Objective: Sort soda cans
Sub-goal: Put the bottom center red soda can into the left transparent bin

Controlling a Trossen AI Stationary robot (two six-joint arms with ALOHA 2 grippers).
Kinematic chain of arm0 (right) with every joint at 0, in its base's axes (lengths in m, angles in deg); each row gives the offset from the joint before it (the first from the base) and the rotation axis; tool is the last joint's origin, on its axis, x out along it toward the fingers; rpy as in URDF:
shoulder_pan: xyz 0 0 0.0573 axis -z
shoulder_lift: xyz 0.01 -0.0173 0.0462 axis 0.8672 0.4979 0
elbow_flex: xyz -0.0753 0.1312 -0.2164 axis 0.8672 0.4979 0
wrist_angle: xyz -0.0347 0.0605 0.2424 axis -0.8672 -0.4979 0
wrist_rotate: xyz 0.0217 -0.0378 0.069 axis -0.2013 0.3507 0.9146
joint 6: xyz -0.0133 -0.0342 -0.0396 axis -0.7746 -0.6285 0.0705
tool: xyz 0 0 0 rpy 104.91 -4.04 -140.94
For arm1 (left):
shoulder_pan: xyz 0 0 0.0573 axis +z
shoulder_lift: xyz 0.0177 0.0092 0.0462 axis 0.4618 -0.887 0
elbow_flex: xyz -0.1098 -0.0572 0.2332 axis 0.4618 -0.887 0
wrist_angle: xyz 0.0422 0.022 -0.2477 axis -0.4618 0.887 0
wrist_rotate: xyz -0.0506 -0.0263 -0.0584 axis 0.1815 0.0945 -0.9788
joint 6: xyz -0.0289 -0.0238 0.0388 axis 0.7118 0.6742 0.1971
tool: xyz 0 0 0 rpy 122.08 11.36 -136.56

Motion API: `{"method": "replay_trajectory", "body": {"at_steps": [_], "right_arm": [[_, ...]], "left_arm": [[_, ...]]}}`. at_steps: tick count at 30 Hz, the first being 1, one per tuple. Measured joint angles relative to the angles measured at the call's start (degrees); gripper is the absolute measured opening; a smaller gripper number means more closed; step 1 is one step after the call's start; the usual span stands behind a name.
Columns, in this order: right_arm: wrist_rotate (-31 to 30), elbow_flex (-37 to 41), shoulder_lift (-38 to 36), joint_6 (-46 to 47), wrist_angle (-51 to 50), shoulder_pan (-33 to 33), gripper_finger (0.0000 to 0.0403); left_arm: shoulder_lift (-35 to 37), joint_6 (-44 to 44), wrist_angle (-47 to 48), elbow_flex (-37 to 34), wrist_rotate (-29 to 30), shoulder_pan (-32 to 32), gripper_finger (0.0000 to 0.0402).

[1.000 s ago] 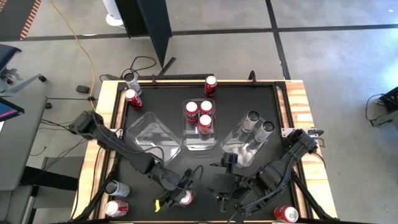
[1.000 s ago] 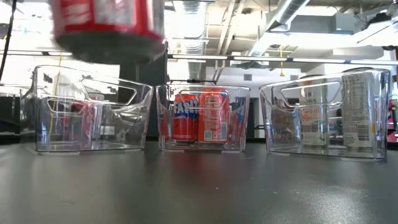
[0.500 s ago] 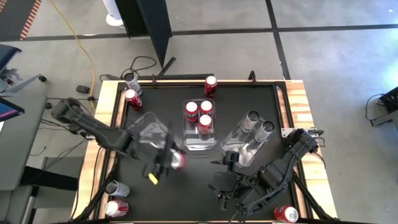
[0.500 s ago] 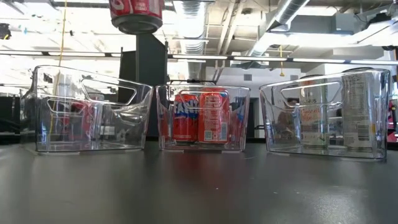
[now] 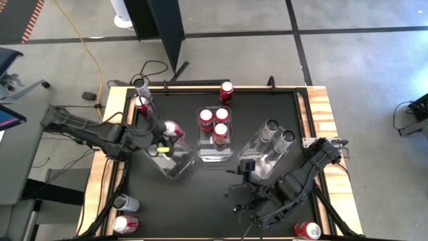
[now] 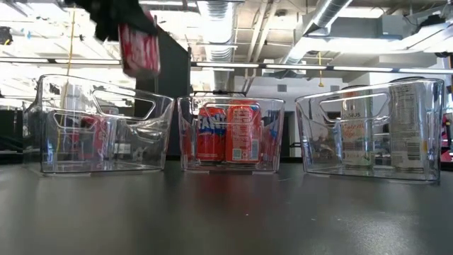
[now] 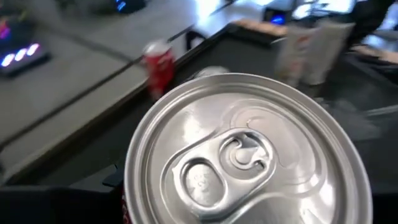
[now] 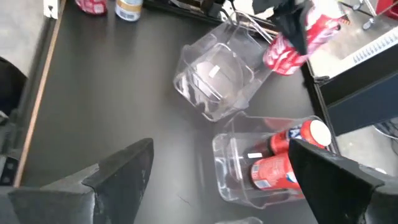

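I see my left claw (image 5: 166, 134) pinching a red can (image 5: 171, 129) above the empty left bin (image 5: 167, 152) on the black table (image 5: 200, 187), my right claw (image 5: 239, 194) spread nearby, its own fingers empty.

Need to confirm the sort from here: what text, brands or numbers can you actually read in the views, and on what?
"FANTA", partly seen, reads on the red can in the middle bin, low view.
"...SUS", a fragment, on a pale can in the right bin; the rest is unreadable.
Small print on the silver can: too small to read.
White lettering on the red can held by the left gripper: blurred, unreadable.
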Motion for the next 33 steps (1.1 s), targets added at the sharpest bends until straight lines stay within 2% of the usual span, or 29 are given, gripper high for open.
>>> {"method": "replay_trajectory", "body": {"at_steps": [8, 19, 25, 33], "right_arm": [[0.0, 0.0, 0.0, 0.1, -2.5, 0.7, 0.0388], [0.0, 0.0, 0.0, 4.5, -2.4, 0.7, 0.0388], [0.0, 0.0, 0.0, 4.7, -1.5, 0.7, 0.0388], [0.0, 0.0, 0.0, 4.7, -0.3, 0.7, 0.0388]], "left_arm": [[0.4, 13.2, 5.1, -6.0, 2.4, 3.9, 0.0286], [4.7, 20.4, 21.2, -6.1, 2.4, 3.5, 0.0286], [5.2, 20.0, 20.9, -8.0, 2.7, 5.0, 0.0286], [5.2, 20.8, 15.0, -14.6, 0.6, 6.8, 0.0286]]}}
